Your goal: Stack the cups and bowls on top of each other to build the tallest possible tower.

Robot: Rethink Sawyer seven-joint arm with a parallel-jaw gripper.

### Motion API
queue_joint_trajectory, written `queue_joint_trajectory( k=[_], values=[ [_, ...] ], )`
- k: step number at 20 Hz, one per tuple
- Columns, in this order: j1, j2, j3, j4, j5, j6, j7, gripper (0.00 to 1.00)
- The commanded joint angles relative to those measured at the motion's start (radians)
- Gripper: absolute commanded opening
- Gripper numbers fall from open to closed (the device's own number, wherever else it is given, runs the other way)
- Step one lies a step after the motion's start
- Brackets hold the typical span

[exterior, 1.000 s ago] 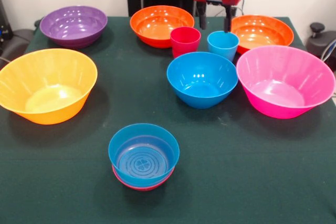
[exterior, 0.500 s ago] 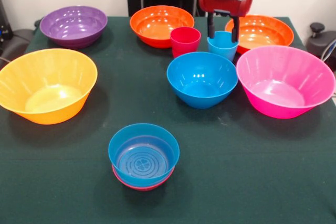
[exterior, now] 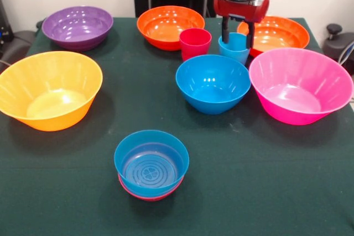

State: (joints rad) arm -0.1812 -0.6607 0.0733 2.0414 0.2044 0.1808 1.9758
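Observation:
The light blue cup (exterior: 234,50) stands upright behind the mid-sized blue bowl (exterior: 213,84). My gripper (exterior: 238,32) has come down over it and is open, the left finger over the opening and the right one at the rim. Whether the fingers touch the cup I cannot tell. Just to its left is the crimson red cup (exterior: 194,42). Near the front of the table a small blue bowl (exterior: 151,161) sits nested in a small red bowl (exterior: 148,194), forming the low tower.
On the green tablecloth (exterior: 265,181), a pink bowl (exterior: 298,84) sits at the right and a yellow-orange bowl (exterior: 50,89) at the left. Along the back are a purple bowl (exterior: 77,26) and two orange bowls (exterior: 168,26) (exterior: 279,32).
The gripper has shifted right and dropped from above the cups, so its fingers now reach down to the light blue cup's rim. No bowl or cup has moved.

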Motion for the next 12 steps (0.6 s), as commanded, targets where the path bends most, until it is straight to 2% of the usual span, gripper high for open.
queue_joint_trajectory(
  k=[1,6,12],
  values=[
    [0.021,0.038,0.028,-0.002,0.015,-0.058,0.179,1.00],
    [0.026,0.018,0.031,0.014,0.010,-0.048,0.197,1.00],
    [0.065,-0.025,0.008,0.060,0.015,-0.041,0.228,1.00]
  ],
)
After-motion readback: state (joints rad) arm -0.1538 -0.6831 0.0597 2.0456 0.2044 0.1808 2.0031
